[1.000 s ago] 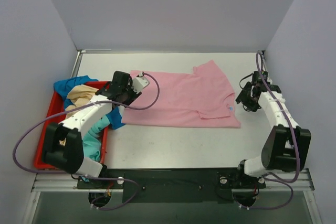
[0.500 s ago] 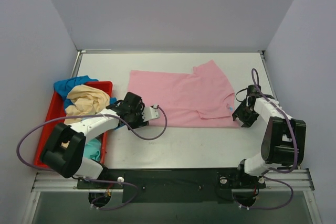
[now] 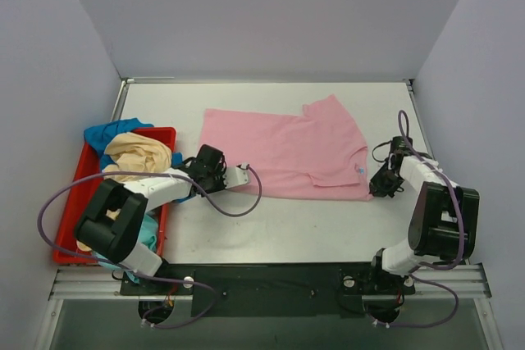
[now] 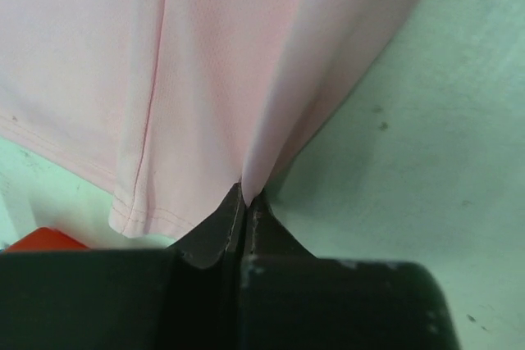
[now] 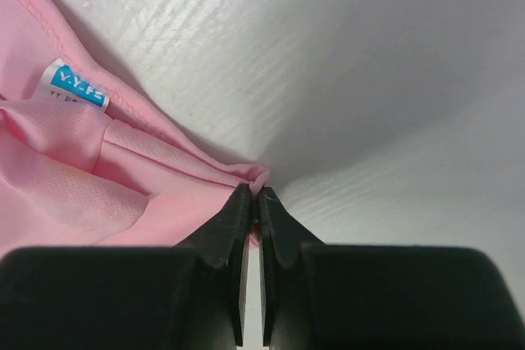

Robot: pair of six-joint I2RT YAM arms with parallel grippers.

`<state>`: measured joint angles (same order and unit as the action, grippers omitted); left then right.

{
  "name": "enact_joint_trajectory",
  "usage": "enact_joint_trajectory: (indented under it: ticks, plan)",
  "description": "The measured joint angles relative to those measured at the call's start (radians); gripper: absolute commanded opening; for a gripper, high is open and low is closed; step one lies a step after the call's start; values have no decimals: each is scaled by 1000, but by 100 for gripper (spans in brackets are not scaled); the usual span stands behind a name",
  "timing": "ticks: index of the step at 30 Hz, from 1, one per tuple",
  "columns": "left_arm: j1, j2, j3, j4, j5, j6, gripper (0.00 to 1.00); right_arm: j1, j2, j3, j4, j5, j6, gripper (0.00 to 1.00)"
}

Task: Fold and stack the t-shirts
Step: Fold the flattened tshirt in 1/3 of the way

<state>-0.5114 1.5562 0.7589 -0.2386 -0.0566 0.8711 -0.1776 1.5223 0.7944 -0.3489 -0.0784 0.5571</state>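
A light pink t-shirt point(image 3: 279, 153) lies spread flat on the white table, its neck end to the right. My left gripper point(image 3: 215, 179) sits low at the shirt's near left edge. In the left wrist view this gripper point(image 4: 246, 194) is shut on a pinched ridge of pink cloth point(image 4: 205, 79). My right gripper point(image 3: 382, 186) is at the shirt's near right corner, and in the right wrist view it point(image 5: 254, 194) is shut on that corner's bunched hem point(image 5: 164, 161). Cream-yellow point(image 3: 135, 153), blue point(image 3: 107, 133) and teal point(image 3: 146, 231) t-shirts lie heaped in the tray.
A red plastic tray point(image 3: 70, 202) stands at the left of the table, right beside my left arm. Grey walls close in the left, back and right sides. A blue-and-white label point(image 5: 78, 88) shows on the pink shirt near the right gripper.
Both grippers have closed from open onto the pink shirt's near edge. The left one dropped from above the shirt's left side to its near left edge; the right one slid in to the corner.
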Motion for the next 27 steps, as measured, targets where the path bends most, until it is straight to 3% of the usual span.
enact_joint_trajectory:
  ticks: [5,13,21,23,24,26,27]
  plan:
    - [-48,-90,-50,-87,51,-7,0,-57,-71,-29,-17,-26,-17,0]
    - [-182,-335,-97,-308,141,-60,0,-211,-344,-153,-43,-158,-23,0]
    - [-283,-389,-132,-461,148,-86,0,-274,-541,-219,-149,-216,1,0]
    - [-293,-394,-142,-492,148,-84,10,-289,-587,-220,-179,-222,4,0]
    - [-294,-398,-144,-505,148,-82,24,-294,-608,-220,-194,-227,8,0]
    - [-298,-413,-146,-527,148,-73,42,-295,-645,-221,-220,-235,19,0]
    - [-298,-425,-146,-541,148,-68,45,-295,-665,-221,-234,-237,24,0]
